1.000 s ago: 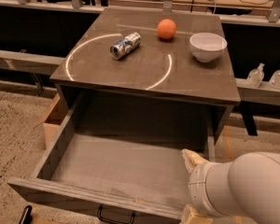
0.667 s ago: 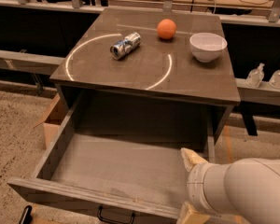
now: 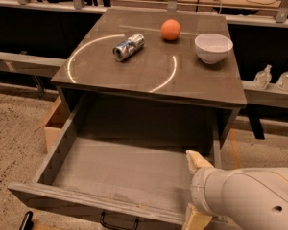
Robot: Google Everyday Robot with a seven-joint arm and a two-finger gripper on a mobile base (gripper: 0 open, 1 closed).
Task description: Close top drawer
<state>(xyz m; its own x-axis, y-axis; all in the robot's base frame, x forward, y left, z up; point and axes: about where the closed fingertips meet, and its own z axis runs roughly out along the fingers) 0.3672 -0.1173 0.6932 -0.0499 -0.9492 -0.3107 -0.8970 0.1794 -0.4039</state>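
The top drawer (image 3: 120, 169) is pulled far out of the grey-brown cabinet, and its flat bottom is bare. Its small black handle (image 3: 119, 222) shows mid-front at the lower edge of the camera view. My gripper (image 3: 196, 189) is at the drawer's front right corner. One cream finger (image 3: 197, 160) is over the inside of the drawer, and the other sits low by the front panel. The fingers stand apart and hold nothing. My white arm (image 3: 254, 200) fills the lower right corner and hides the drawer's right front end.
On the cabinet top (image 3: 206, 87) lie a crushed can (image 3: 128, 46), an orange (image 3: 171, 29) and a white bowl (image 3: 213, 47). A cardboard box (image 3: 55, 126) stands on the floor to the left. Two clear bottles (image 3: 275, 77) sit on a ledge to the right.
My arm has moved slightly down. The drawer stays just as far open, and the things on top have not moved.
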